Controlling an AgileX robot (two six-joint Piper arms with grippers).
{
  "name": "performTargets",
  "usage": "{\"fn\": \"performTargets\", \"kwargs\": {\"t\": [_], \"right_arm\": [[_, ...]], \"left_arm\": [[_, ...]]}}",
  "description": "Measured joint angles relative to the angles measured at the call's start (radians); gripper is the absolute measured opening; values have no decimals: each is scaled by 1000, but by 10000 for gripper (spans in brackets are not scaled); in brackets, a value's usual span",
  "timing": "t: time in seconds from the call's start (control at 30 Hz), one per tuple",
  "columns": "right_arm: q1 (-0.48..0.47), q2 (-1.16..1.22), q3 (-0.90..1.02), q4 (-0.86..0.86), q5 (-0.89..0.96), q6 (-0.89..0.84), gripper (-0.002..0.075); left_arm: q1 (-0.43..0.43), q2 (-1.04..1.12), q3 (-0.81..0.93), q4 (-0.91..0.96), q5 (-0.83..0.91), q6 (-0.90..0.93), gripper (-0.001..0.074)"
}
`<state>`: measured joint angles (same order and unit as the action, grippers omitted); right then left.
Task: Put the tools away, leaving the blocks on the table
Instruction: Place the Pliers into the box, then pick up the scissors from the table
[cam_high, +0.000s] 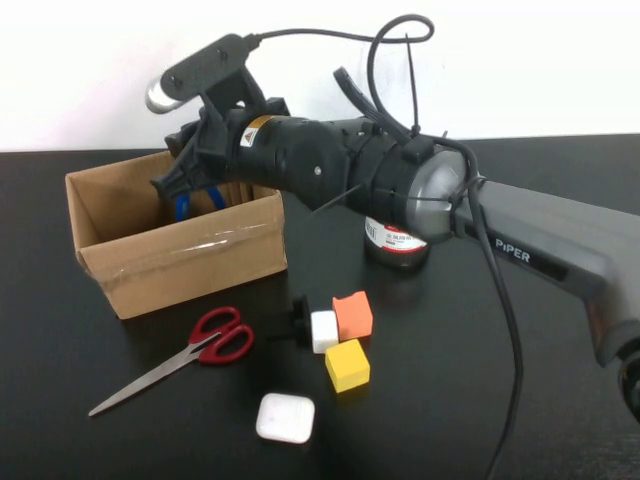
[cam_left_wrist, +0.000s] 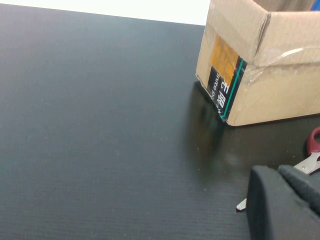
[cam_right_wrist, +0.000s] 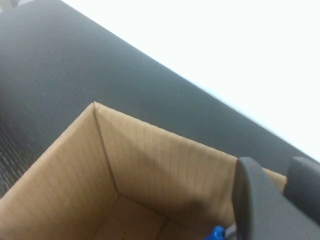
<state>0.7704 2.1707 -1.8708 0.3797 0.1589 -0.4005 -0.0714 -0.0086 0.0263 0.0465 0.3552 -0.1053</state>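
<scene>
Your right gripper (cam_high: 185, 190) hangs over the brown cardboard box (cam_high: 180, 255) at ten o'clock, pinching the blue-handled pliers (cam_high: 195, 203) for dropping, while your clenched, empty left gripper (cam_left_wrist: 285, 200) waits near the red-handled steel scissors (cam_high: 200, 350).

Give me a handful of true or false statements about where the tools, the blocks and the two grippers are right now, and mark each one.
1. The right gripper is over the open cardboard box, shut on the blue-handled pliers. True.
2. The red-handled scissors are inside the box. False: they lie on the black table in front of it.
3. The orange block, white block and yellow block sit together on the table. True.
4. The left gripper holds the scissors. False: it is shut on nothing, low near the scissors' tip.
5. The white rounded-square case sits in the box. False: it lies on the table, near the yellow block.
</scene>
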Motion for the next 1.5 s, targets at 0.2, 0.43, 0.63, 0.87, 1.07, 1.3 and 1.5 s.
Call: {"fn": "performTargets", "kwargs": {"t": [0.2, 0.43, 0.63, 0.87, 1.07, 1.3, 1.5], "right_arm": [[10, 2, 0, 0, 5, -40, 104], [12, -2, 0, -3, 73, -46, 206], [14, -53, 0, -76, 134, -51, 217], [18, -182, 0, -154, 295, -39, 193], [21, -339, 0, -328, 504, 64, 27], [21, -522, 0, -493, 745, 234, -1], [31, -694, 110, -602, 795, 349, -3]], "left_arm": [[0, 0, 0, 0, 0, 0, -4], [0, 0, 0, 0, 0, 0, -4], [0, 0, 0, 0, 0, 0, -4], [0, 0, 0, 0, 0, 0, -4], [0, 0, 0, 0, 0, 0, -4], [0, 0, 0, 0, 0, 0, -4], [0, 0, 0, 0, 0, 0, -4]]}}
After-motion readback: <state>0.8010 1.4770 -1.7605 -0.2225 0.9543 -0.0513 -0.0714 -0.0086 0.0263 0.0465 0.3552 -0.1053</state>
